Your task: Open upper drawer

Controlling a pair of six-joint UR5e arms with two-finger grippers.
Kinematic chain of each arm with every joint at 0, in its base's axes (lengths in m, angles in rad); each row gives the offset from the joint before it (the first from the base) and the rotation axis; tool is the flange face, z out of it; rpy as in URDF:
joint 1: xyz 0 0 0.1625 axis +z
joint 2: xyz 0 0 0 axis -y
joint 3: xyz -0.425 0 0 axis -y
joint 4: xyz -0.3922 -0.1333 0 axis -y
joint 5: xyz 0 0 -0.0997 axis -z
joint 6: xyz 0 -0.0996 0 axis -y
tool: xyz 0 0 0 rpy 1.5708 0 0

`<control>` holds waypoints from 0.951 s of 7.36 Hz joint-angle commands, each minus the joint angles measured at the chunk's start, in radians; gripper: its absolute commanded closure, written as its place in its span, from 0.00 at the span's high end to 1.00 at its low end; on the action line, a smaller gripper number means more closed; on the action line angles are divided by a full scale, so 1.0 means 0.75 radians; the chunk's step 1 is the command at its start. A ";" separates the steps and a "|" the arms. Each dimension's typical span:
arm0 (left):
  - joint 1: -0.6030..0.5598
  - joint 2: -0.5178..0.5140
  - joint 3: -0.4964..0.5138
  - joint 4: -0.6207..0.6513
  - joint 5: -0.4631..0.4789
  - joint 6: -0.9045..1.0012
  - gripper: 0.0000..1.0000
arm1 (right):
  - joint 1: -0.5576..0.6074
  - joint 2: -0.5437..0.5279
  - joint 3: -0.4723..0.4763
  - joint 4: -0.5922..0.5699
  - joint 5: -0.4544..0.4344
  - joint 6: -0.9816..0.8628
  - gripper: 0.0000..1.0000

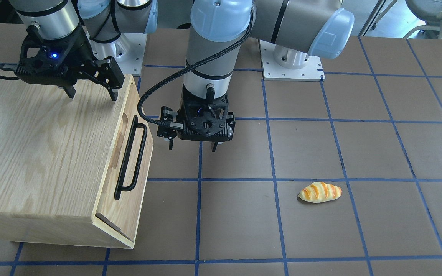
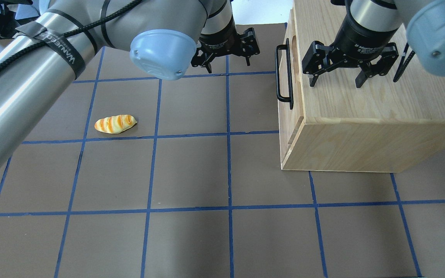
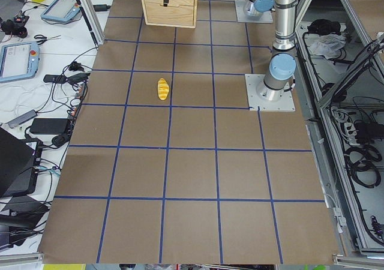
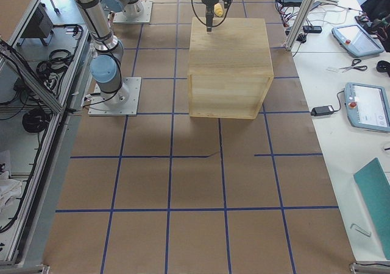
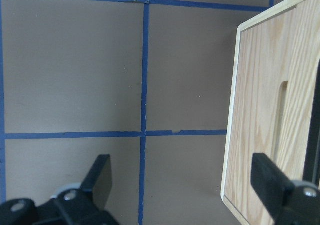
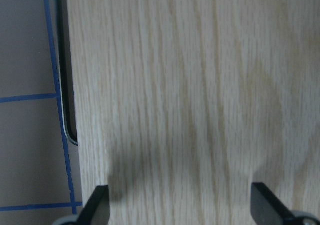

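Note:
The upper drawer (image 1: 144,151) is the pale-wood front of the oak cabinet (image 1: 33,145), with a long black bar handle (image 1: 131,157) and a notch at its top edge. It looks pushed in, flush with the cabinet. It also shows in the overhead view (image 2: 284,116) and the left wrist view (image 5: 265,110). My left gripper (image 1: 192,145) is open and empty, hovering over the table a short way in front of the handle, apart from it. My right gripper (image 1: 91,94) is open and empty just above the cabinet top, near the front edge.
A toy bread loaf (image 1: 320,192) lies on the brown gridded table on my left side, away from the cabinet. A plain lower panel (image 1: 109,226) sits under the upper drawer. Both arm bases stand at the table's back edge.

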 commanded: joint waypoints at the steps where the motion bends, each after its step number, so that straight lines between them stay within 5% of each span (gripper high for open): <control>1: -0.037 -0.046 0.046 0.004 -0.019 -0.065 1.00 | 0.000 0.000 0.000 0.000 -0.001 0.000 1.00; 7: -0.086 -0.111 0.055 0.063 -0.062 -0.120 1.00 | 0.000 0.000 0.000 0.000 0.001 0.000 1.00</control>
